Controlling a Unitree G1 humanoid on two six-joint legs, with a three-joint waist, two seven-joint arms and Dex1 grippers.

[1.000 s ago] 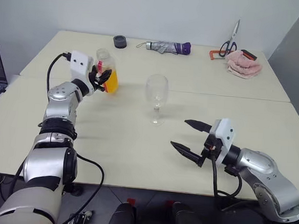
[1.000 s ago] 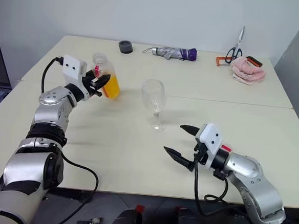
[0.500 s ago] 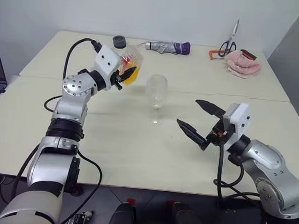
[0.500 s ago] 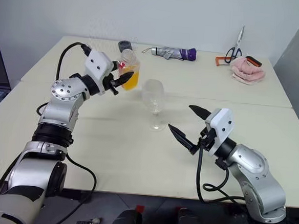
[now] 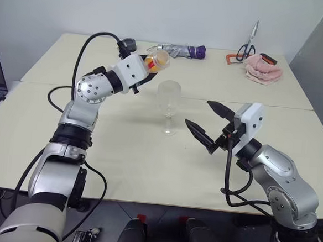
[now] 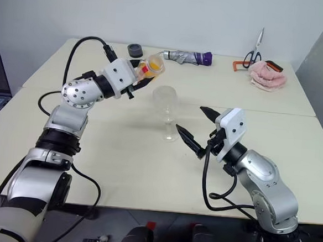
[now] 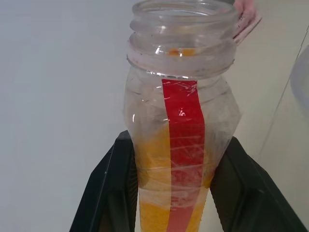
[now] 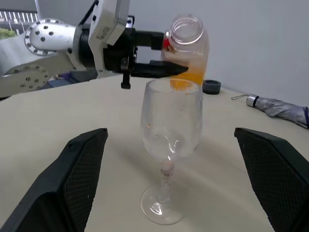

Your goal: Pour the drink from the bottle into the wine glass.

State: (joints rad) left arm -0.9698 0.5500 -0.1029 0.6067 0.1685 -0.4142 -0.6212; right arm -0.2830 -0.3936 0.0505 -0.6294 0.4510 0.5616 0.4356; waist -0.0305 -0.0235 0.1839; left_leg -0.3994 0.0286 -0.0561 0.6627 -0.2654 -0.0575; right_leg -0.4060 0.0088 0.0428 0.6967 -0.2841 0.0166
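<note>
Bottle [image 5: 156,60] tilts, uncapped, pinched in the left gripper [image 5: 144,75] behind the wine glass [image 5: 169,102]. Right gripper [image 5: 206,125] hangs spread beside the glass.

No readable text, label, brand, number or sign is shown on anything in these views.
</note>
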